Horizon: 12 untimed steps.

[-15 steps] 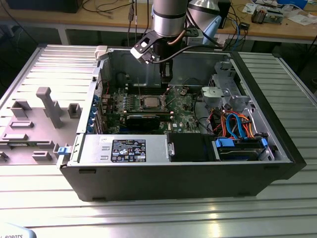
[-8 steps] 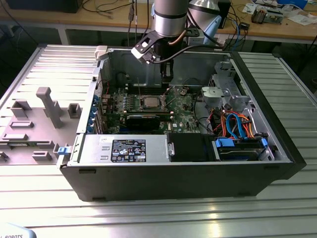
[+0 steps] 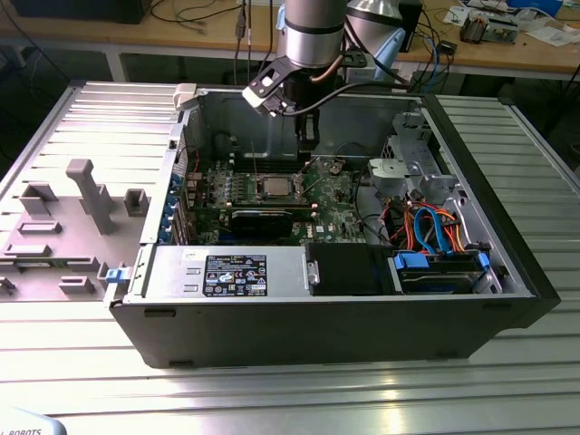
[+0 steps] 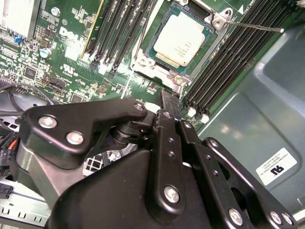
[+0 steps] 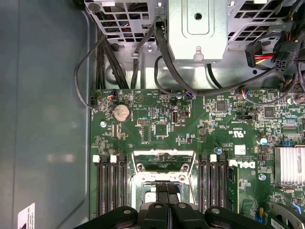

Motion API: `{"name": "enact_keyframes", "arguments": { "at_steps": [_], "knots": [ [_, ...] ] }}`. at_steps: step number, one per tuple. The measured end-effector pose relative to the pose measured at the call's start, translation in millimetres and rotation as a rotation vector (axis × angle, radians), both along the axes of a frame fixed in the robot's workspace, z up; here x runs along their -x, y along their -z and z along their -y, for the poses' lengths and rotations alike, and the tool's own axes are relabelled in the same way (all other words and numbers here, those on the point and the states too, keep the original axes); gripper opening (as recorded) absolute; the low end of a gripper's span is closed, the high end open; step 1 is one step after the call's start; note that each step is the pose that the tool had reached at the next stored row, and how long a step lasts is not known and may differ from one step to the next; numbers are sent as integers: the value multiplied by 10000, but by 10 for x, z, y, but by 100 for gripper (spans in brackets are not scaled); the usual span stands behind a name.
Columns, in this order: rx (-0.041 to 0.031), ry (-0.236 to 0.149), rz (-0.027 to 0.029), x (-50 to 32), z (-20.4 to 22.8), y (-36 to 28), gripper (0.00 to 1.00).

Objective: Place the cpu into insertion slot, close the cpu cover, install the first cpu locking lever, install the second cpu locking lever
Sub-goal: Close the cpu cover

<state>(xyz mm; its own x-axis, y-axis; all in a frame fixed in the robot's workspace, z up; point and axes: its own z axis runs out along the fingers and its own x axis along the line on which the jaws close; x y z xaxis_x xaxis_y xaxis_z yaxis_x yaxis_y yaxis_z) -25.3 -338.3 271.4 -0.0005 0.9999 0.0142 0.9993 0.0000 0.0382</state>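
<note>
Squarely seated, the cpu (image 4: 180,40) lies silvery face up in the insertion slot (image 4: 153,67) on the green motherboard (image 4: 71,71), between banks of black memory slots (image 4: 119,28). One thin locking lever (image 4: 252,26) juts out free beside it. The black gripper (image 4: 169,98) hangs near the socket's edge, fingers pressed together with nothing seen between them. A white printed label (image 4: 276,166) sticks to the grey case panel; a black printed sticker (image 3: 236,275) marks the power supply.

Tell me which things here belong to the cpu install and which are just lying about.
Job: cpu, insertion slot, locking lever, gripper.
Just there: memory slots, coin battery, heatsink, drive cables.
</note>
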Motion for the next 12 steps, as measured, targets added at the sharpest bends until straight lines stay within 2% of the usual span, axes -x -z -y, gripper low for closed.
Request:
{"name": "enact_keyframes", "arguments": {
  "at_steps": [12],
  "knots": [
    [0,-2,0,-27,0,0,11]
  ]
}}
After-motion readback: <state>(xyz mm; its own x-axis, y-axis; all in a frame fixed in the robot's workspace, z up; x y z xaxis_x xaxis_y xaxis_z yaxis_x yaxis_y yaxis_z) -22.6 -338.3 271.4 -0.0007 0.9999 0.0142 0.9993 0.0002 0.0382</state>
